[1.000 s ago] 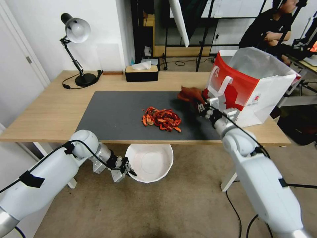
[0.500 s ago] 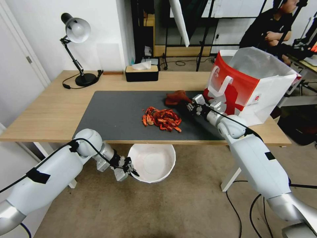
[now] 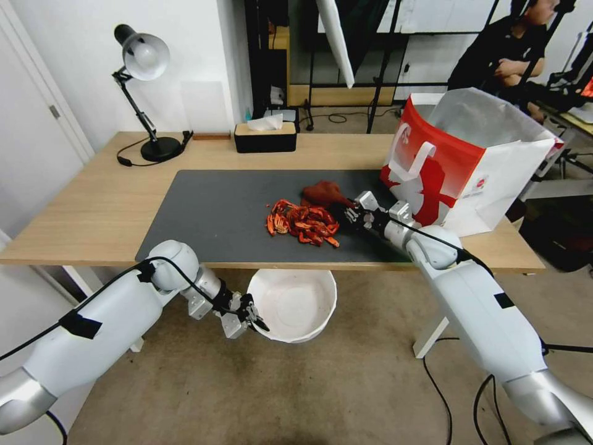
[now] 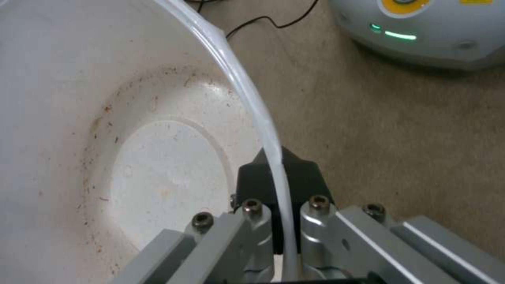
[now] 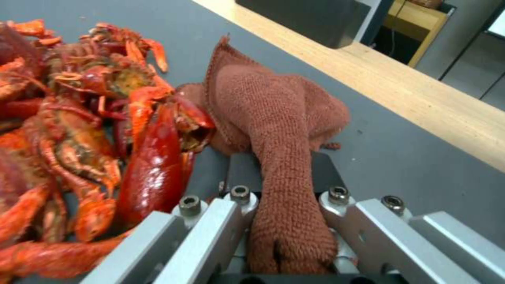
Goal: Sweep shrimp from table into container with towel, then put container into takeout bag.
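While container (image 3: 292, 304) is held by rim in left gripper (image 3: 250, 316), below near table (image 3: 92, 204) edge, shrimp (image 3: 302, 222) lie directly beyond it on mat. Towel (image 3: 322, 193), clamped in right gripper (image 3: 351, 215), touches pile's far-right side; sweep judged toward container.

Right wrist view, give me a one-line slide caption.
Right gripper clamps the towel on the mat, beside the shrimp.

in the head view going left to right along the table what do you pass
desk lamp → tissue box → shrimp → right gripper, jaws shut on the towel → takeout bag
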Robot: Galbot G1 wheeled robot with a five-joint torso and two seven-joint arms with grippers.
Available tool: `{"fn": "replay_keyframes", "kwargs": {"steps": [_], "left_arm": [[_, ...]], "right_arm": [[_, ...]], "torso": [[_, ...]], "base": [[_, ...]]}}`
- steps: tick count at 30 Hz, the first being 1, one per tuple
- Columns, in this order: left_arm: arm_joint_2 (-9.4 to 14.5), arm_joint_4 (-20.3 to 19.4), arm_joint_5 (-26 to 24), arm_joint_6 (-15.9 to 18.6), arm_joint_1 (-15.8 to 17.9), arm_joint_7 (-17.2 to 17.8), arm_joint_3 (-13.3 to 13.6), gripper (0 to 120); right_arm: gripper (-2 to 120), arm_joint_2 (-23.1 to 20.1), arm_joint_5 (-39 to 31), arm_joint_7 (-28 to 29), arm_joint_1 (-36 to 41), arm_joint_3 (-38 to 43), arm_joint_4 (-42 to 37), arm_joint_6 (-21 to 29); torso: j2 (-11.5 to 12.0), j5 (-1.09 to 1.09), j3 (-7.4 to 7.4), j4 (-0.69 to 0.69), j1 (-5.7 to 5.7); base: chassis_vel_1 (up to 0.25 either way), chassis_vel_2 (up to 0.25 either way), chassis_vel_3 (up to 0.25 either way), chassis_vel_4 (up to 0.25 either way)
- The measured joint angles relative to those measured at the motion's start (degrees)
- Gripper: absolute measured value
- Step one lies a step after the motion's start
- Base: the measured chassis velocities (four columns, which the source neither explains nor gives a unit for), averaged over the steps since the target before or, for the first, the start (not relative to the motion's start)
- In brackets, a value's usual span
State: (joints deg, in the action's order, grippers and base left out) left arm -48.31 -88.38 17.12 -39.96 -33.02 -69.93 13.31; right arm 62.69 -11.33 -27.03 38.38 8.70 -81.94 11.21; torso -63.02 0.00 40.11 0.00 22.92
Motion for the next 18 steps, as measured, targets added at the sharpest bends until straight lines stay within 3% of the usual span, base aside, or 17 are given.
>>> {"fn": "replay_keyframes", "kwargs": {"steps": [4,18], "left_arm": [[-0.9,1.1,-0.1,0.2,1.9,0.2,1.7,0],[-1.5,1.4,-0.1,0.8,3.3,0.6,3.4,0]], "right_arm": [[6,-0.5,-0.3,-0.2,1.2,0.5,-1.3,0.1],[6,-2.2,-1.2,-1.5,4.4,0.6,-5.6,0.4]], "torso": [[0.0,0.01,0.00,0.00,0.00],[0.0,0.00,0.00,0.00,0.00]], "base": [[0.000,0.000,0.000,0.000],[0.000,0.000,0.000,0.000]]}}
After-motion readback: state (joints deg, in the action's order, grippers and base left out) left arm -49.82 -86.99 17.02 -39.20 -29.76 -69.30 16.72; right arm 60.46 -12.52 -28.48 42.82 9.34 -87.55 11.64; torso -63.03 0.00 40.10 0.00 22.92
